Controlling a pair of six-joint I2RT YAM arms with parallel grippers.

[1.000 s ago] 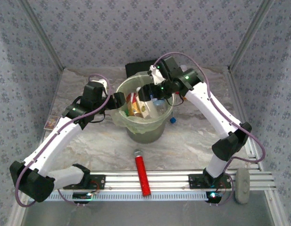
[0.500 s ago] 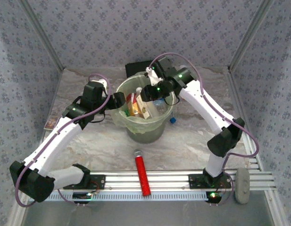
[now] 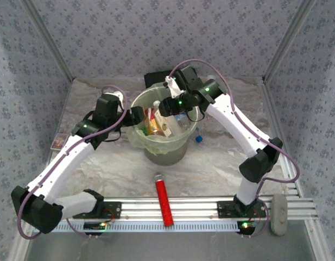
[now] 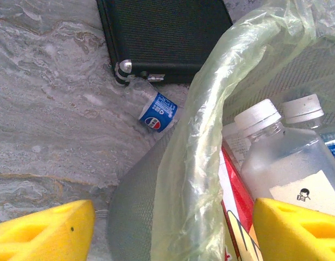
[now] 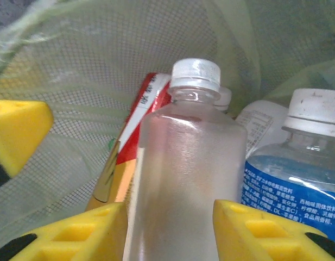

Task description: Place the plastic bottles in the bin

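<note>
1. The frosted bottle [image 5: 189, 163] is clamped between the fingers of your right gripper [image 5: 170, 231], inside the bin [image 5: 75, 81].
2. Just right of that gripper stands a blue-labelled bottle [image 5: 297, 185].
3. Your left gripper [image 4: 174, 217] is open, straddling the bin's rim. Ahead of it, a Pepsi bottle [image 4: 156, 111] touches the black case [image 4: 162, 32].

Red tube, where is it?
In the top view, the red tube lies near the front edge, between the arm bases, in front of the bin.
</note>
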